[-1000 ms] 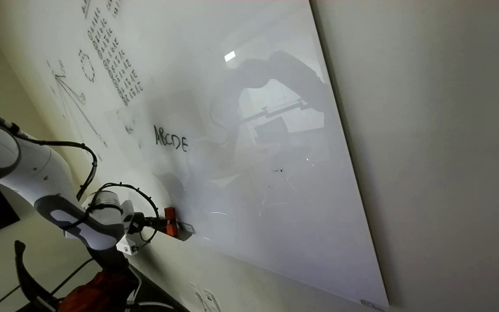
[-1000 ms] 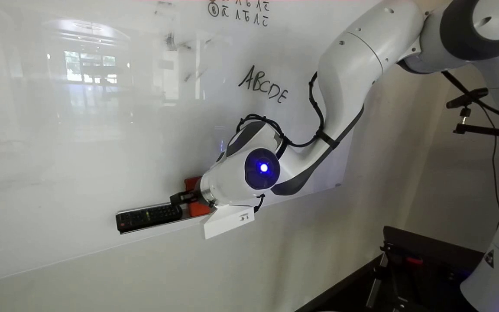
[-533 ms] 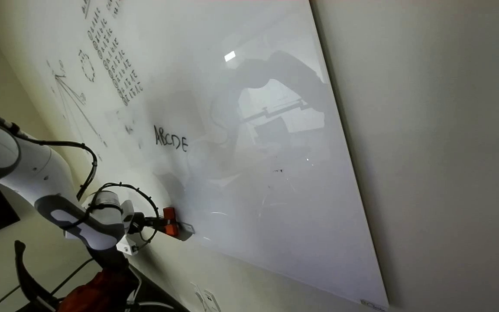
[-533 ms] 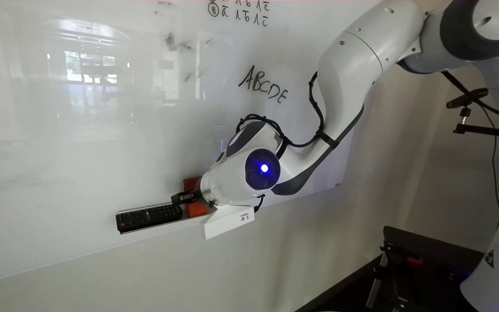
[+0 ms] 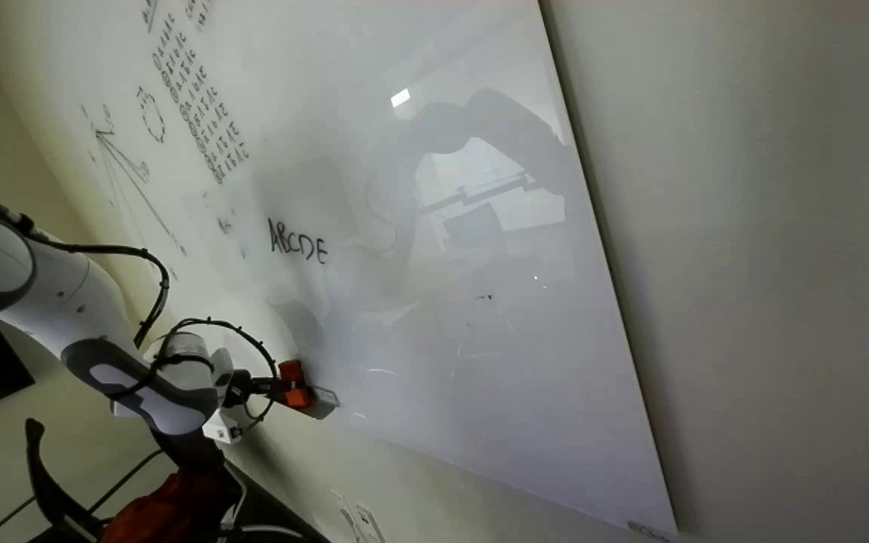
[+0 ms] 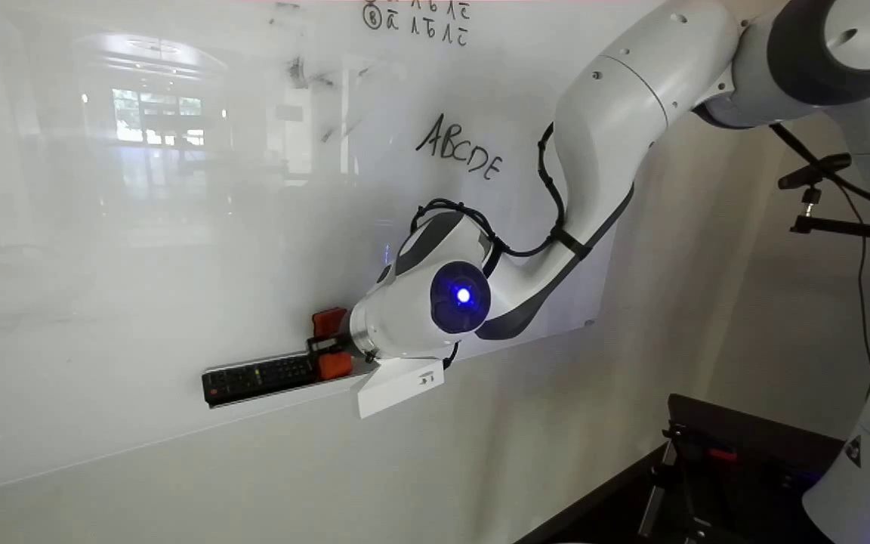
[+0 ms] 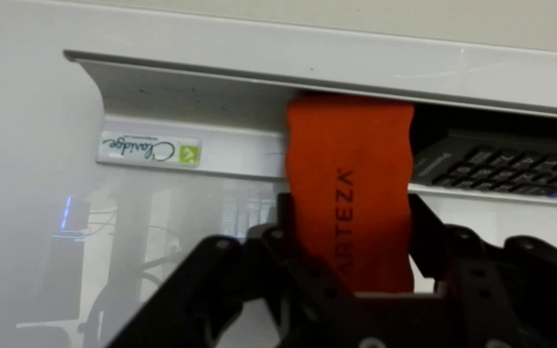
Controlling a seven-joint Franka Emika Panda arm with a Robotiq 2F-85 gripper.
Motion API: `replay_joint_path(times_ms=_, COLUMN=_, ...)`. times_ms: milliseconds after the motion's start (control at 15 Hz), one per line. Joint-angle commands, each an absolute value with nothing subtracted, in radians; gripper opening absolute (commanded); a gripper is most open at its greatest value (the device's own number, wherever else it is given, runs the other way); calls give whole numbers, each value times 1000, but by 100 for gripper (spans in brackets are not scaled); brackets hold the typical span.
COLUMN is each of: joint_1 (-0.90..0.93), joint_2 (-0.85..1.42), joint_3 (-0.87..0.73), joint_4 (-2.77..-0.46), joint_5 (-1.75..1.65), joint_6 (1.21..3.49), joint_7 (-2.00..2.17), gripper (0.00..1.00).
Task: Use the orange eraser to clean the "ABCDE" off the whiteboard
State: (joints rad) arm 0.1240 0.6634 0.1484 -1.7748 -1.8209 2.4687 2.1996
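Clearly, we have the orange eraser [image 7: 351, 145] between the fingers [image 7: 426, 237] of the gripper [image 7: 352, 220]: they meet both of its wavy edges, parted by just its width, so we judge it held. Its lower end, beneath the fingers, sits just inside the lip of the tray [image 7: 186, 96]; whether it touches the bottom, we cannot tell. The "ABCDE" [image 6: 459, 147] stands unwiped on the whiteboard [image 6: 140, 302], higher than the gripper in both exterior views.

From here, that lip worries us most: pulling outward without enough lift could snag the eraser and swivel it in the pinch, since its edges curve and the contact looks narrow. Just beside one finger lies a remote [image 7: 505, 162]; a sideways drift of the tool toward it could shove it along or off the tray. Later, if the eraser meets the board tilted, we expect a single edge to rub, smearing ink, or a fingertip to scrape the surface. Overshooting upward, we could also wipe part of the grid of marks [image 5: 193, 94], which lies farther above the gripper than the letters do.
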Motion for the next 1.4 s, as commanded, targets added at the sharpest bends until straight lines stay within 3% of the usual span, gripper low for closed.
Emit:
replay_joint_path(times_ms=0, joint_1=116, joint_2=628, joint_3=151, joint_4=-1806, joint_5=-1831, joint_6=2480, joint_7=2197, gripper=31)
replay_joint_path(times_ms=1000, joint_1=228, joint_2=543, joint_3=153, joint_4=-1886, joint_5=-1546, joint_6=2089, joint_7=2357, gripper=31)
replay_joint_path(times_ms=1333, joint_1=212, joint_2=567, joint_3=156, joint_4=-1873, joint_5=-1601, joint_6=2124, joint_7=2420, gripper=31)
